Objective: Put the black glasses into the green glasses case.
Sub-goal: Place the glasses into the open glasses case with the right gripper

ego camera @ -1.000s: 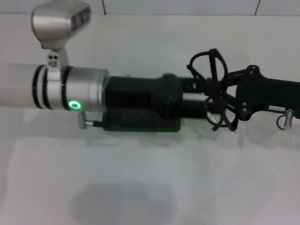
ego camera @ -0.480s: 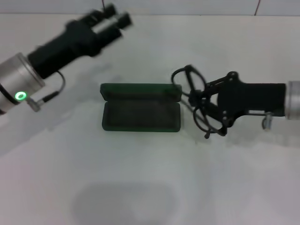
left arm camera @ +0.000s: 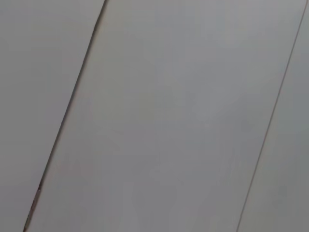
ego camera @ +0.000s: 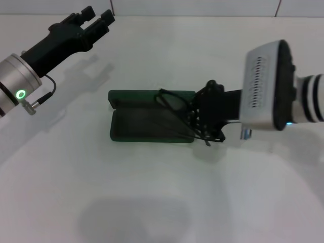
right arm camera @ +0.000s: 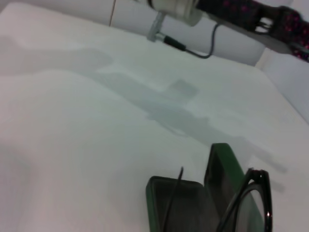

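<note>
Head view first: our right gripper [ego camera: 202,121] hangs at the right end of the green glasses case [ego camera: 152,124], its fingers closed on the black glasses [ego camera: 177,109]. From the gripper the glasses reach out over the open case, the frame above the raised lid [ego camera: 152,96] and one thin arm slanting across the dark tray. Whether the glasses touch the lining we cannot tell. The case lies open on the white table [ego camera: 152,202], directly in front of the gripper. Our left gripper [ego camera: 95,16] is raised far from the case, toward the back of the table, its fingers well parted and holding nothing.

Left wrist view gives us only a plain grey panelled surface [left arm camera: 169,121] crossed by thin seams.

Right wrist view shows the case [right arm camera: 193,203] just ahead of our right gripper, lid upright, with the glasses [right arm camera: 251,198] over it and one arm dipping into the tray. Beyond, the left arm [right arm camera: 231,14] crosses above the table [right arm camera: 72,121].
</note>
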Tool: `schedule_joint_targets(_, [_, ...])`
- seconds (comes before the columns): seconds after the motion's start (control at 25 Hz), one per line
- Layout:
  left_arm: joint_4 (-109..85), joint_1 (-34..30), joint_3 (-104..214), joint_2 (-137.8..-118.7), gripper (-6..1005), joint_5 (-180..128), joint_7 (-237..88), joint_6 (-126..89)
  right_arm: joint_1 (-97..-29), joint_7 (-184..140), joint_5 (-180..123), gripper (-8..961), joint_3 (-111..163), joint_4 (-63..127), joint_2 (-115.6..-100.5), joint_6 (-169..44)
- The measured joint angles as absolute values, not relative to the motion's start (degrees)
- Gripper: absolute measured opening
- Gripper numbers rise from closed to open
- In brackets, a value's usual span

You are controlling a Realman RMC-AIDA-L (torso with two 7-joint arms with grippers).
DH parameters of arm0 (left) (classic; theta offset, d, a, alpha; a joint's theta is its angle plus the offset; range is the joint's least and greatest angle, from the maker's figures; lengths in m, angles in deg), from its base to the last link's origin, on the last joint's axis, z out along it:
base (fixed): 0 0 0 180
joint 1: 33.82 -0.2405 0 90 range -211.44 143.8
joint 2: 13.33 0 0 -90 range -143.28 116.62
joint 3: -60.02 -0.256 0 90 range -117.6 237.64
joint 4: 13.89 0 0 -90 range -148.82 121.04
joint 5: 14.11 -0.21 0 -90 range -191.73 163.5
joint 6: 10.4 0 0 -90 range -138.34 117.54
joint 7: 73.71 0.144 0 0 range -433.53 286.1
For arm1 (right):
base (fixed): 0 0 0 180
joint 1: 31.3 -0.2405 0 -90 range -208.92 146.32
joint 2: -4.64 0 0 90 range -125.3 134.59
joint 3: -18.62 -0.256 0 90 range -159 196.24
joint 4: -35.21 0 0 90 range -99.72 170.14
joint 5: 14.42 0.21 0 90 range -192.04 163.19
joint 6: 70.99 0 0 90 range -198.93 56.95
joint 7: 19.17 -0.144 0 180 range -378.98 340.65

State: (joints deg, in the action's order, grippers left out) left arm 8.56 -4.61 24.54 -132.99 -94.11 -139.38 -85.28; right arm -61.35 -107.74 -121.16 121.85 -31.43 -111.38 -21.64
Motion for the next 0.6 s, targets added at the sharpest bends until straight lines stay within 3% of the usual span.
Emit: schedule_joint_targets(0.6, [8.07,-3.57,24.58,-132.86,650,-94.10,-140.02,-84.32,-64.14,-110.89,-125.91,117,139.19,-32.33,-111.55,-42.25])
